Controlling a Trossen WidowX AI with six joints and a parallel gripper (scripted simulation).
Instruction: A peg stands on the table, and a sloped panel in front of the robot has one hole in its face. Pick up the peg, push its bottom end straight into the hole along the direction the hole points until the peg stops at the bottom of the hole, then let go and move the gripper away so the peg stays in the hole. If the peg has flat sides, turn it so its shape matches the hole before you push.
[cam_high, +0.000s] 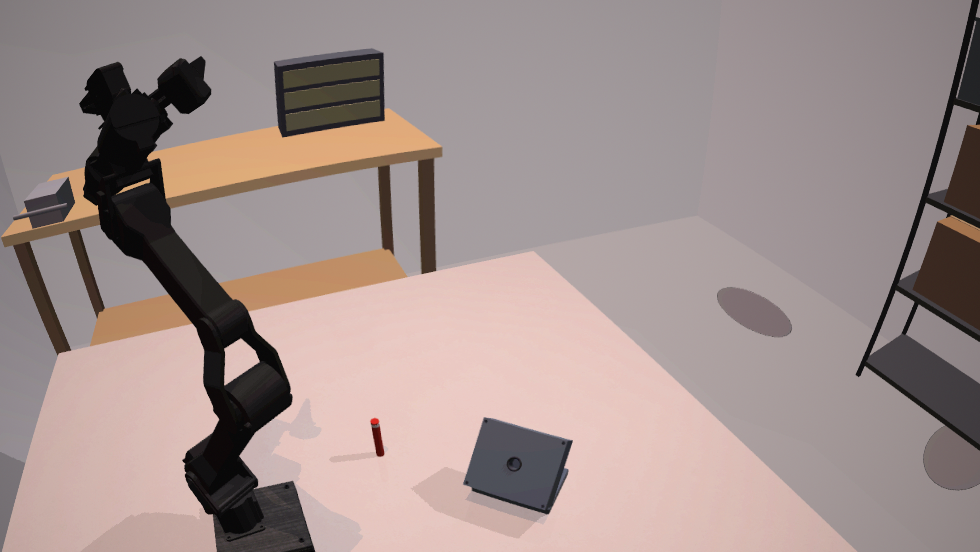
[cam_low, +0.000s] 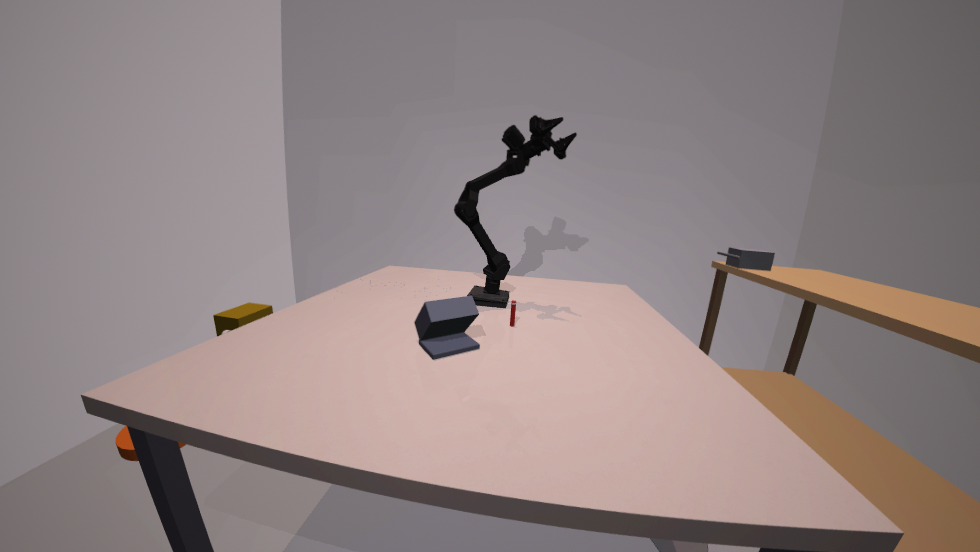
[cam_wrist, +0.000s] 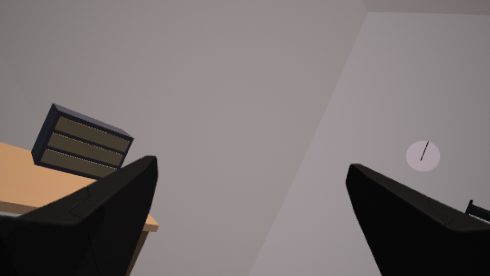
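Note:
A thin dark red peg (cam_high: 377, 440) (cam_low: 512, 315) stands upright on the table, with a brighter red top and a light band just below it. It looks round. The sloped grey panel (cam_high: 490, 442) (cam_low: 455, 309) stands to one side of the peg, and a round hole (cam_high: 513, 464) shows in the middle of its face in the top view. The exterior camera sees the panel from behind. My gripper (cam_low: 568, 126) (cam_wrist: 255, 170) is wide open and empty, raised high above the table and far from the peg. Neither peg nor panel shows in the wrist view.
The pink table (cam_high: 425, 342) (cam_low: 548, 411) carries the arm's base (cam_high: 284, 510) (cam_low: 488, 297). A wooden workbench (cam_high: 226, 168) (cam_low: 891, 301) stands beyond the table, with a drawer cabinet (cam_high: 331, 96) (cam_wrist: 85, 142) and a grey block (cam_high: 48, 202) (cam_low: 750, 259) on it. A shelf rack (cam_high: 918, 370) stands beyond the opposite side.

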